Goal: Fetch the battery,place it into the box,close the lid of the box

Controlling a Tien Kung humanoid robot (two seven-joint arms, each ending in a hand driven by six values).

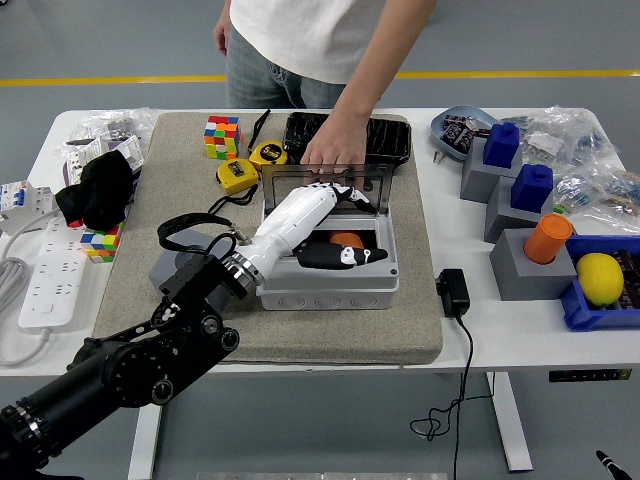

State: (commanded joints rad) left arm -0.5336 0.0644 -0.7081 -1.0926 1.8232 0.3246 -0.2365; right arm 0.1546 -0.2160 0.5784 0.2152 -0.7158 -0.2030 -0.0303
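An orange battery (346,239) lies inside the open grey box (330,287) on the mat. The box's clear lid (377,194) stands tilted up at the back. My left hand (343,222) reaches in over the box, open. Its white fingers (345,191) stretch up against the lid and its dark thumb (340,257) lies over the box floor just in front of the battery. A person's hand (334,152) rests on the lid's top edge. My right hand is out of view but for a fingertip at the bottom right corner.
Two yellow tape measures (267,154) and a colour cube (222,136) lie behind the box on the left, a black tray (388,139) behind it. A black power adapter (453,292) sits to the right, past it grey blocks, an orange cylinder (547,237) and a lemon (598,277).
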